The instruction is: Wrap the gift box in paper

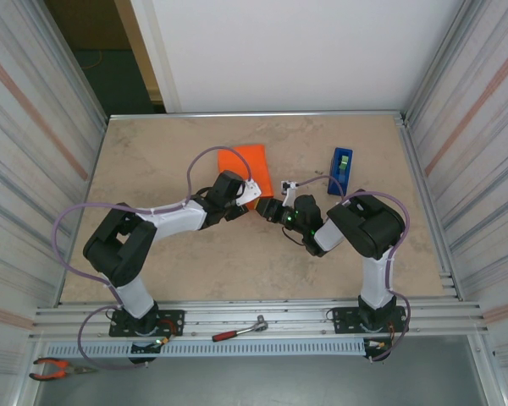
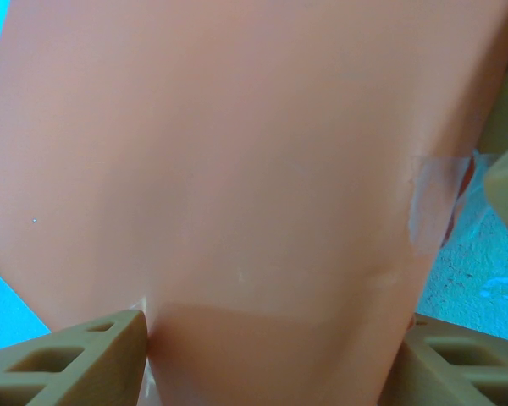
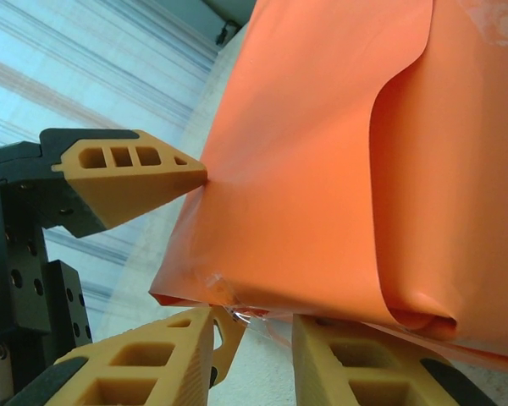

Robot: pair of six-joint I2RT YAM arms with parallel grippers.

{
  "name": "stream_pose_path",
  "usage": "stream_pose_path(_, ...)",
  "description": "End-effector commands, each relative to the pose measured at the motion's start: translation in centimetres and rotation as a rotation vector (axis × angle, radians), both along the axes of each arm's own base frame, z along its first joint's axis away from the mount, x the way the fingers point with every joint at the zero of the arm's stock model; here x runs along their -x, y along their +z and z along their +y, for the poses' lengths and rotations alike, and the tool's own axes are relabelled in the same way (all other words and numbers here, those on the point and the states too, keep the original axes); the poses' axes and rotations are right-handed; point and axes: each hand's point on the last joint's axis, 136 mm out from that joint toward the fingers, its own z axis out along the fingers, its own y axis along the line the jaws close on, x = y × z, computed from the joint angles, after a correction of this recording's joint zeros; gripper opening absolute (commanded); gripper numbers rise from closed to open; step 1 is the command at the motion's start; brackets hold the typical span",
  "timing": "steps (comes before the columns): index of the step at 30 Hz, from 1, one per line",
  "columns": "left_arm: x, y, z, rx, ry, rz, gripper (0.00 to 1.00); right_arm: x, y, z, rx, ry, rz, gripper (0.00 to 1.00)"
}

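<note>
Orange-handled pliers [image 1: 55, 368]: at the far left, on the low ledge in front of the left arm's base, off the tabletop [image 1: 152, 152].
tabletop: beige and mottled, framed by aluminium rails.
left gripper [image 1: 244, 200]: reaches rightward from the left arm to the near edge of the paper [image 1: 247, 165]. In the left wrist view its tan fingers [image 2: 76, 359] stand wide apart, one on each side of the folded paper. Both press against it, so the gripper holds the paper across its width.
ratchet wrench [image 1: 237, 330]: has a red handle and lies on the front rail between the two arm bases.
paper: bright orange, folded into a low boxy shape at mid-table, just behind both grippers. The right wrist view shows an overlapping flap with a curled lower edge.
gift box: covered by the paper, so its faces cannot be seen.
clear tape [image 2: 432, 211]: a short strip laid over the paper's right edge in the left wrist view.
right gripper [image 3: 212, 245]: at the paper's near corner, close beside the left gripper. The jaws are part-way apart near that corner, with both tips side by side at the paper's lower edge. Whether they pinch it I cannot tell.
tape dispenser [image 1: 341, 169]: blue, standing on the tabletop to the right of the paper and apart from it, near the right arm's elbow.
</note>
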Motion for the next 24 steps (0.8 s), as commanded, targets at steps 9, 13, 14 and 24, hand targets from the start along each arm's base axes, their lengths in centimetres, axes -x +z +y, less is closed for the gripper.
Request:
stream_pose_path(9,1.6,-2.7,0.5,-0.069,-0.023,0.097,0.67,0.0,0.4,0.1,0.012,-0.016,-0.013,0.35)
stream_pose_path(13,1.6,-2.7,0.5,-0.069,-0.024,0.096,0.67,0.0,0.5,-0.1,0.011,-0.02,-0.016,0.35)
stream_pose_path(14,1.6,-2.7,0.5,-0.07,-0.023,0.097,0.67,0.0,0.4,-0.2,0.013,-0.022,-0.013,0.35)
stream_pose_path(24,1.6,-2.7,0.4,-0.068,-0.022,0.096,0.67,1.3,-0.1,-3.2,0.048,-0.055,0.024,0.35)
